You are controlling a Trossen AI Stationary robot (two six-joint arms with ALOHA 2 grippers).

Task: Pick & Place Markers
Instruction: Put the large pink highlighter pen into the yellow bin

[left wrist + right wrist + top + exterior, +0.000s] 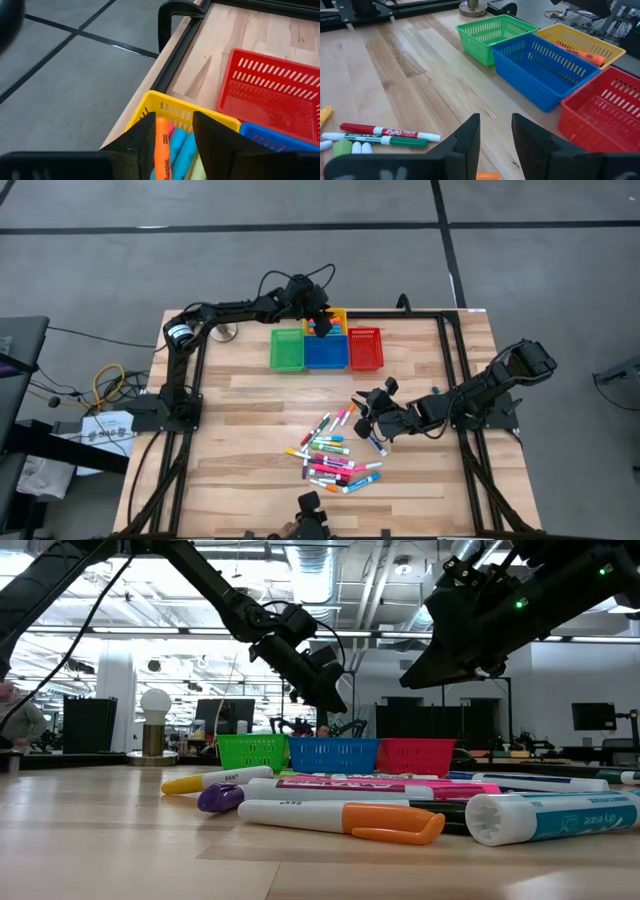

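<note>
Several markers (330,457) lie in a loose heap on the wooden table, near its front edge. My left gripper (173,117) hangs open over the yellow basket (150,102) at the far side. An orange marker (161,147) lies in that basket among blue and pink ones, in line with the gap and close beside one finger. Whether it touches that finger I cannot tell. My right gripper (495,120) hovers open above the right end of the heap (368,420), with nothing across its gap. A small orange bit (487,176) shows low between its fingers.
Green (287,349), blue (325,352) and red (365,348) baskets stand in a row in front of the yellow one. A black frame (455,360) runs along the table's edges. Bare wood lies between the baskets and the heap.
</note>
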